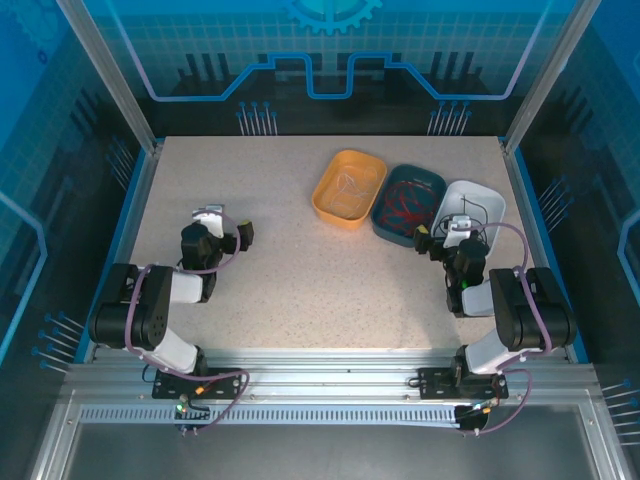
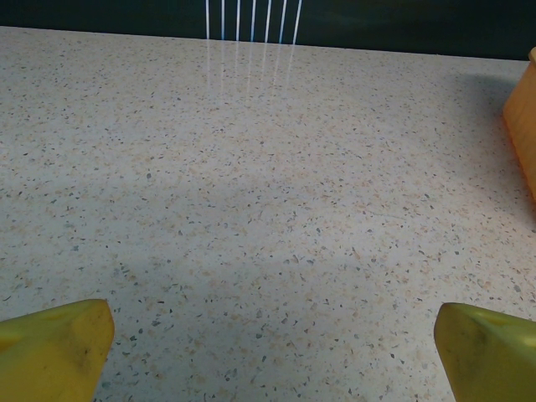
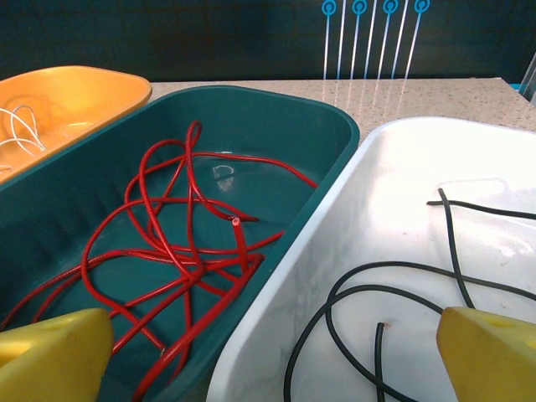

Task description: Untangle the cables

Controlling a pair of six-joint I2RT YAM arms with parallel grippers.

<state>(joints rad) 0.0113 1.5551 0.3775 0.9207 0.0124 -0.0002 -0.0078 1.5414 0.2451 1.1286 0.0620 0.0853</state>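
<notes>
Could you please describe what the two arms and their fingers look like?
Both the left arm and right arm have black joints and white-grey links, with a thin purple-grey cable looping along each. Their fingers are yellow wedges, slightly scuffed.

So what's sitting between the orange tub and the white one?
A teal tub holding red cables, seen in the top view and close up in the right wrist view.

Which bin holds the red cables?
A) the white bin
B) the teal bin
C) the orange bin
B: in the right wrist view the red cables lie loosely looped on the floor of the teal bin.
</notes>
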